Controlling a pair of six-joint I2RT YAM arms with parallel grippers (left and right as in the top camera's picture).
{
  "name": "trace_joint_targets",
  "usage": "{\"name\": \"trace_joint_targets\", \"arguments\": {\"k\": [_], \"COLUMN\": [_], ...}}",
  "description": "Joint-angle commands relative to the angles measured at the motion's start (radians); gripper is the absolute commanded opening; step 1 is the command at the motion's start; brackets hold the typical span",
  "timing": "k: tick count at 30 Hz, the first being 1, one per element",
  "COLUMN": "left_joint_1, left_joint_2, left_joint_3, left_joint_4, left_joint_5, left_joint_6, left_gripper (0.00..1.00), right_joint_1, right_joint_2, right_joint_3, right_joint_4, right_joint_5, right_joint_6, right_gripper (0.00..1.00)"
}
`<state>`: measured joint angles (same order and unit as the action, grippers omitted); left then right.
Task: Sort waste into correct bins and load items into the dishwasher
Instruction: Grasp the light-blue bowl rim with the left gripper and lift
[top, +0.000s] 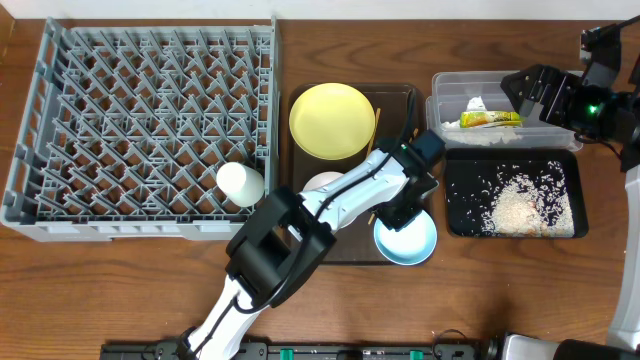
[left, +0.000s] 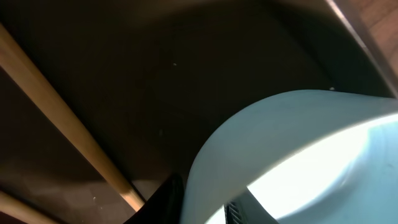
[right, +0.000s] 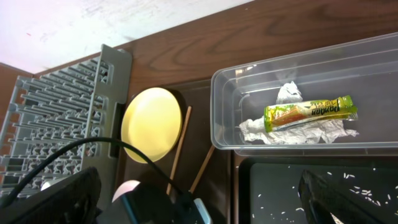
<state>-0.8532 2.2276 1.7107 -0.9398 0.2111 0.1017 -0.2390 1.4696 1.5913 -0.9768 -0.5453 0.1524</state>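
Note:
My left gripper (top: 404, 214) is closing on the rim of the pale blue bowl (top: 408, 243) at the brown tray's front right corner. In the left wrist view the rim (left: 280, 137) sits between my fingers (left: 199, 208), with a chopstick (left: 68, 124) beside it. The yellow plate (top: 332, 120), the white bowl (top: 320, 183) and the chopsticks (top: 375, 125) lie on the brown tray. The white cup (top: 240, 184) stands in the grey rack (top: 100, 110). The wrapper (top: 490, 119) with white paper lies in the clear tub (top: 450, 85). Rice (top: 520, 205) covers the black tray (top: 458, 222). My right gripper (top: 528, 92) is open and empty above the tub.
The brown serving tray (top: 395, 95) lies between the rack and the bins. In the right wrist view (right: 199, 205) the tub (right: 224, 106), wrapper (right: 310, 112), plate (right: 151, 124) and rack (right: 56, 124) show below. My left arm crosses the white bowl.

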Motion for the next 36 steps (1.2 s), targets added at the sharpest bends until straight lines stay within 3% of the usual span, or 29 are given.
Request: {"name": "trace_joint_targets", "arguments": {"k": [1,3,4,5,12,16,24,27,33,36], "left_joint_1": [0.003,0.002,0.002,0.002,0.010,0.032,0.215,0.311,0.469,0.536], "left_joint_2": [0.002,0.002,0.002,0.002,-0.042,-0.117,-0.387,-0.463,-0.494,-0.463], "left_joint_3": [0.002,0.002,0.002,0.002,0.003,0.006,0.050,0.050,0.045,0.031], "left_joint_4": [-0.004,-0.004,-0.004,-0.004,0.000,-0.023,-0.090,-0.066,0.116,0.285], "left_joint_5": [0.013,0.013,0.011,0.009,0.006,0.006,-0.008,-0.193,-0.760,-0.856], "left_joint_6": [-0.008,-0.008,-0.008,-0.009,-0.010,-0.068,-0.129,-0.129,-0.079,-0.008], "left_gripper": [0.23,0.21,0.10,0.08,0.07,0.07,0.07,0.07,0.07,0.07], "right_joint_1": [-0.001,-0.001,-0.001,-0.001,-0.001,-0.001,-0.001,-0.001,-0.001,-0.001], "right_joint_2": [0.002,0.002,0.002,0.002,0.002,0.002,0.002,0.002,0.002,0.002], "right_joint_3": [0.010,0.010,0.010,0.010,0.010,0.010,0.010,0.010,0.010,0.010], "right_joint_4": [-0.003,-0.003,-0.004,-0.004,-0.004,-0.003,-0.004,-0.004,-0.004,-0.004], "right_joint_5": [-0.001,-0.001,-0.001,0.000,-0.001,-0.001,-0.001,-0.001,-0.001,0.000], "right_joint_6": [0.008,0.008,0.008,0.008,0.008,0.008,0.008,0.008,0.008,0.008], "right_gripper": [0.99,0.99,0.99,0.99,0.99,0.99,0.99,0.99,0.99,0.99]}}
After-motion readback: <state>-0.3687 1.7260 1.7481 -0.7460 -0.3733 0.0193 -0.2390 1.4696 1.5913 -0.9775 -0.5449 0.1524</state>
